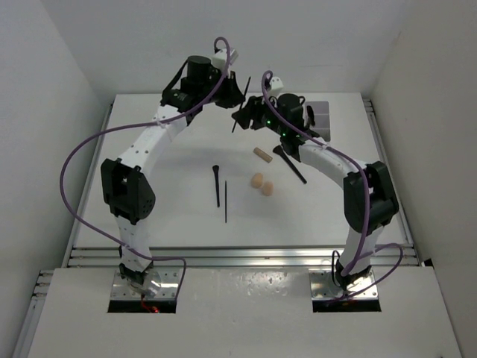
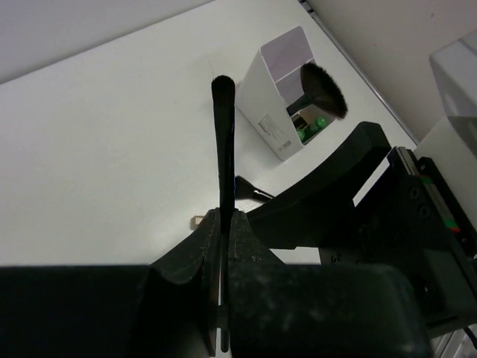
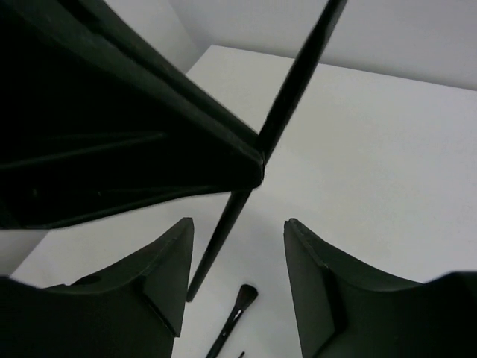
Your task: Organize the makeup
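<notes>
My left gripper is shut on a thin black brush and holds it in the air at the back of the table. My right gripper is open right beside it. The brush's handle hangs between my right fingers, nearer the left one, touching neither. On the table lie a tan cylinder, two beige sponges, a black brush, a thin pencil and a wide black brush.
The compartment box stands at the back right. It holds a fluffy black brush and a green tube. White walls close in the table on the left, back and right. The two arms stand close together at the back.
</notes>
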Action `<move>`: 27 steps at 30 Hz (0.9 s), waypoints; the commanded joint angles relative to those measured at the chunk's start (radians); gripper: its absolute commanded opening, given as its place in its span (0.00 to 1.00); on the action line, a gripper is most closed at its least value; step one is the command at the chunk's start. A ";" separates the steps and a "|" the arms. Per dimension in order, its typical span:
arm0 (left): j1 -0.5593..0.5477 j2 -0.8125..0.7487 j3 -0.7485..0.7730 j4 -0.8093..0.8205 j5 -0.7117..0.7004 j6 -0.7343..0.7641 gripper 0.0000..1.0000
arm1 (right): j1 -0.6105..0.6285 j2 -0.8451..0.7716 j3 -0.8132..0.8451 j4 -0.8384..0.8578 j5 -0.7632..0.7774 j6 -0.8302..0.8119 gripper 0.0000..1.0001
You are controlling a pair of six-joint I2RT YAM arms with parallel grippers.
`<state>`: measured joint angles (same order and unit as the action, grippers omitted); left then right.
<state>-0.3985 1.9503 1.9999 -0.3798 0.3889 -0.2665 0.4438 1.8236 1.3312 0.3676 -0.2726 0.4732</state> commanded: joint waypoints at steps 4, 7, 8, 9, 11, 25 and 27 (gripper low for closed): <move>-0.003 0.006 -0.058 0.044 0.019 -0.037 0.00 | -0.010 0.040 0.043 0.151 -0.010 0.087 0.45; -0.003 0.006 -0.058 0.044 0.028 -0.046 0.00 | -0.010 0.055 0.051 0.133 -0.025 0.087 0.27; -0.003 0.006 -0.058 0.044 0.028 -0.046 0.00 | -0.011 0.059 0.051 0.131 -0.025 0.087 0.27; -0.003 0.015 -0.058 0.044 0.028 -0.046 0.00 | -0.019 0.062 0.051 0.131 -0.024 0.105 0.17; -0.003 0.015 -0.067 0.044 0.039 -0.046 0.00 | -0.022 0.066 0.046 0.143 -0.025 0.117 0.08; 0.088 -0.004 -0.030 -0.013 0.065 0.090 0.99 | -0.264 -0.027 0.022 0.229 -0.056 -0.135 0.00; 0.108 -0.013 -0.030 -0.039 0.056 0.128 0.99 | -0.293 -0.061 0.011 0.238 -0.065 -0.244 0.00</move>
<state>-0.3389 1.9656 1.9270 -0.3862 0.4469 -0.1936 0.1967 1.8610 1.3094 0.5076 -0.3103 0.4030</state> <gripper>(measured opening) 0.986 0.049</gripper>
